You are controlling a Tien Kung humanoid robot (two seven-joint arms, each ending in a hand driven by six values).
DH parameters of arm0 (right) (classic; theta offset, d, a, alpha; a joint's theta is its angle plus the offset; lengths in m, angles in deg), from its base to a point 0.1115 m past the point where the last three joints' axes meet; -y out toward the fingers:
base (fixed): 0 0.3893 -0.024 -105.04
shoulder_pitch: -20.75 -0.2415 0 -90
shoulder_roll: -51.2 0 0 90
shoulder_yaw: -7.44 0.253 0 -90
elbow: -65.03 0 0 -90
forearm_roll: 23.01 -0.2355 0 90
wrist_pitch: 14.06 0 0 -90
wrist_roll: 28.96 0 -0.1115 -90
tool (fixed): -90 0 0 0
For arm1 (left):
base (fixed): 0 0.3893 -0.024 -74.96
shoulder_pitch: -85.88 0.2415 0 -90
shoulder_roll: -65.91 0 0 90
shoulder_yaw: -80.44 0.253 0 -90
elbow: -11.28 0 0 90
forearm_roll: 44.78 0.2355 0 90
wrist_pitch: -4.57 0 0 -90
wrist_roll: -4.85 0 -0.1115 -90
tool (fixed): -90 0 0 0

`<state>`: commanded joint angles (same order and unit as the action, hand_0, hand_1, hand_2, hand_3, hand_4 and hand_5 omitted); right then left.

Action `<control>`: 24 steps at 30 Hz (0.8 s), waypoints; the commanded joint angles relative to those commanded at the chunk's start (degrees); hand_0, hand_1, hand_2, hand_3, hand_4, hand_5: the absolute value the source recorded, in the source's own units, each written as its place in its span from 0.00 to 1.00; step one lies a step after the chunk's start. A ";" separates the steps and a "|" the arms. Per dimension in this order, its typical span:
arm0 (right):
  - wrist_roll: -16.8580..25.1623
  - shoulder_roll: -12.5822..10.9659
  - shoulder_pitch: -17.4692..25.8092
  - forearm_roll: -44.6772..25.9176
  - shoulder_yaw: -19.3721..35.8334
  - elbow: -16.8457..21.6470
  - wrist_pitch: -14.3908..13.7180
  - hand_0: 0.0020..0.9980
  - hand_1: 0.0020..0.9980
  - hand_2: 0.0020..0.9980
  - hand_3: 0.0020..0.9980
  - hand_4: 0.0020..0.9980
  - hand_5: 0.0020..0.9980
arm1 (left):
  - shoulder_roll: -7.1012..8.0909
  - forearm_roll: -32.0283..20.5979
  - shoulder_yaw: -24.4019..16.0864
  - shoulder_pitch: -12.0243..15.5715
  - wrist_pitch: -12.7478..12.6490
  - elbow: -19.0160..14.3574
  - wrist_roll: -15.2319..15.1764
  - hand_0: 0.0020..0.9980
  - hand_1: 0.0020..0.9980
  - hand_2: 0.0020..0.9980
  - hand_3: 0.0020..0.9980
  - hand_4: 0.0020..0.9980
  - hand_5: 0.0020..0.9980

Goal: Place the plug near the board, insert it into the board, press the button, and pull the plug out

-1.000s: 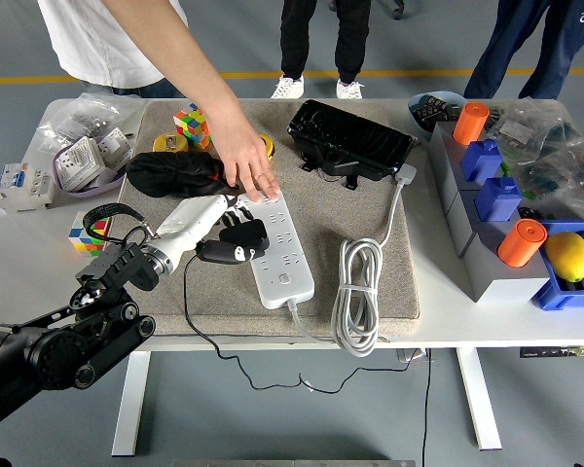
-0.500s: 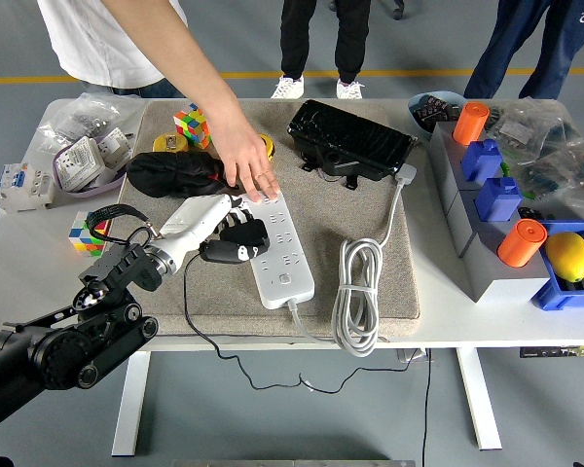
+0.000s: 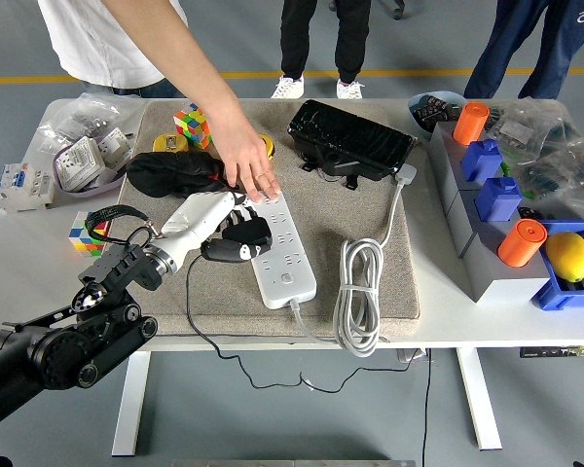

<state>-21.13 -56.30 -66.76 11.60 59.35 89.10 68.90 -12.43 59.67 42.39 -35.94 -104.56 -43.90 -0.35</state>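
The left hand (image 3: pixel 236 229) is clamped on the black plug (image 3: pixel 230 250), holding it against the left edge of the white power strip (image 3: pixel 282 255) on the grey mat (image 3: pixel 370 209). A person's hand (image 3: pixel 245 167) presses down on the strip's far end. A black bundle (image 3: pixel 172 173) lies just far-left, a coiled white cable (image 3: pixel 355 297) to the right.

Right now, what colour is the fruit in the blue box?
Yellow: the lemon, clearest in the head view.
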 joint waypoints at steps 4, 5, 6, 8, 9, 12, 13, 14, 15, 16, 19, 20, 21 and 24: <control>0.02 0.02 0.03 0.04 0.04 0.08 -0.02 0.61 0.62 0.57 0.55 0.90 0.37 | 0.08 -0.49 -0.15 0.08 -0.17 -0.32 -0.94 0.28 0.38 0.37 0.53 0.75 0.02; 0.02 0.01 0.05 0.05 -0.03 0.08 -0.01 0.61 0.62 0.57 0.55 0.90 0.37 | 0.11 -0.65 -0.27 0.13 -0.26 -0.51 -1.22 0.28 0.38 0.37 0.53 0.75 0.02; 0.01 0.01 0.08 0.05 -0.07 0.10 0.00 0.61 0.62 0.57 0.55 0.90 0.37 | 0.14 -0.79 -0.36 0.16 -0.30 -0.66 -1.34 0.28 0.38 0.37 0.53 0.75 0.02; 0.01 -0.04 -0.02 0.10 -0.14 0.12 0.00 0.61 0.62 0.57 0.54 0.90 0.37 | 0.22 -0.97 -0.67 0.06 -0.37 -0.88 -1.62 0.28 0.37 0.37 0.53 0.75 0.02; 0.01 -0.04 -0.03 0.11 -0.12 0.13 -0.01 0.61 0.62 0.57 0.54 0.90 0.37 | 0.26 -1.04 -0.70 0.03 -0.42 -0.95 -1.76 0.28 0.37 0.37 0.53 0.75 0.02; 0.02 -0.05 -0.05 0.20 -0.01 0.25 -0.02 0.61 0.62 0.57 0.54 0.90 0.37 | 0.50 -1.15 -1.13 0.16 -0.57 -1.42 -2.20 0.28 0.37 0.37 0.53 0.75 0.02; 0.01 -0.06 -0.06 0.23 0.01 0.28 -0.02 0.61 0.62 0.57 0.54 0.90 0.37 | 0.60 -1.16 -1.48 0.28 -0.56 -1.70 -2.24 0.28 0.37 0.37 0.53 0.75 0.02; 0.01 -0.08 -0.07 0.23 0.01 0.28 -0.03 0.61 0.62 0.57 0.55 0.90 0.37 | 0.68 -1.14 -1.77 0.37 -0.58 -1.90 -2.27 0.28 0.37 0.37 0.53 0.75 0.02; 0.02 -0.10 -0.08 0.24 0.00 0.29 -0.03 0.61 0.62 0.57 0.55 0.90 0.37 | 0.80 -1.04 -2.28 0.50 -0.66 -2.21 -2.33 0.28 0.37 0.37 0.53 0.75 0.02; 0.02 -0.11 -0.08 0.23 -0.05 0.28 -0.03 0.61 0.62 0.57 0.55 0.90 0.37 | 0.94 -0.98 -2.81 0.62 -0.73 -2.43 -2.39 0.28 0.37 0.37 0.53 0.75 0.02; 0.02 -0.15 -0.06 0.25 -0.23 0.29 -0.02 0.61 0.62 0.57 0.55 0.90 0.37 | 1.37 -0.96 -4.28 0.86 -1.01 -2.45 -2.74 0.28 0.37 0.37 0.53 0.75 0.02; 0.02 -0.17 -0.06 0.23 -0.29 0.28 -0.01 0.61 0.62 0.57 0.55 0.90 0.37 | 1.49 -0.89 -4.70 0.91 -1.14 -2.31 -2.83 0.28 0.38 0.37 0.53 0.75 0.03; 0.02 -0.18 -0.06 0.22 -0.33 0.27 -0.02 0.61 0.62 0.57 0.55 0.90 0.37 | 1.65 -0.77 -5.22 0.98 -1.23 -2.07 -2.88 0.28 0.38 0.37 0.53 0.75 0.03; 0.02 -0.27 -0.06 0.24 -0.53 0.31 -0.01 0.61 0.62 0.57 0.55 0.90 0.37 | 2.12 0.05 -6.57 1.13 -1.46 -0.79 -2.73 0.28 0.38 0.37 0.53 0.75 0.03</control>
<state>-21.11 -56.57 -66.81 11.84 58.83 89.42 68.89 -10.30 59.71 35.83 -34.81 -106.02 -44.69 -3.08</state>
